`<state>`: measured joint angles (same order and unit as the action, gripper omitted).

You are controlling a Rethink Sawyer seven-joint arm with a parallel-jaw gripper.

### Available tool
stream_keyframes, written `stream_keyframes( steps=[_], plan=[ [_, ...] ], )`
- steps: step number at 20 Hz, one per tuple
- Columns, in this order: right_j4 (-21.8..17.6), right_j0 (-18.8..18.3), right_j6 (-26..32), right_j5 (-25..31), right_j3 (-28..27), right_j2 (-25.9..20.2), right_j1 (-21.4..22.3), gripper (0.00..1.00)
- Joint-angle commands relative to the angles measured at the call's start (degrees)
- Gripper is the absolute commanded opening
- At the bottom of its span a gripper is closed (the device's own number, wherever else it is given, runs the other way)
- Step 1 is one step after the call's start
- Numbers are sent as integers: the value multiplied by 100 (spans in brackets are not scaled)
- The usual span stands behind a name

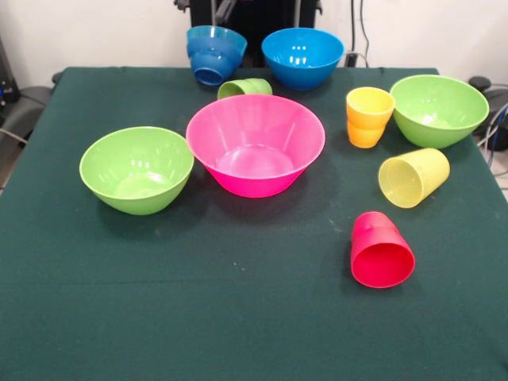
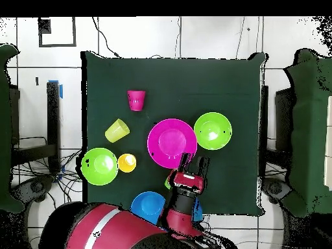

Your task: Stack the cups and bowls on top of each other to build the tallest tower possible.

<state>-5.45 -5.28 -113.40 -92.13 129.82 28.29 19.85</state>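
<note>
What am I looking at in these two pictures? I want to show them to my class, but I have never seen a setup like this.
This is a robot arm, red and black, standing at a table with a dark green cloth. One picture is taken from across the table, facing the robot; the other looks straight down from above, with the robot's base at the bottom.

At the arm's end is a gripper, a two-fingered claw. It is open, holds nothing, and hovers near the pink bowl.

On the table lie plastic bowls and cups: the pink bowl in the middle, two green bowls, a blue bowl, and smaller blue bowls tipped together. The orange cup stands upright; the yellow cup, red cup and green cup lie on their sides.
</note>
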Motion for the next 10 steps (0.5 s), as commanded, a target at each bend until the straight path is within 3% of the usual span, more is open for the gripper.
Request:
stream_keyframes(
  steps=[1,5,7,10],
  plan=[
    [-991,70,-451,2079,-758,-286,208,100],
    [-967,257,-164,1854,-774,-69,307,100],
    [-580,530,241,1172,-620,243,426,100],
    [62,493,-116,398,-245,172,172,100]
  ],
)
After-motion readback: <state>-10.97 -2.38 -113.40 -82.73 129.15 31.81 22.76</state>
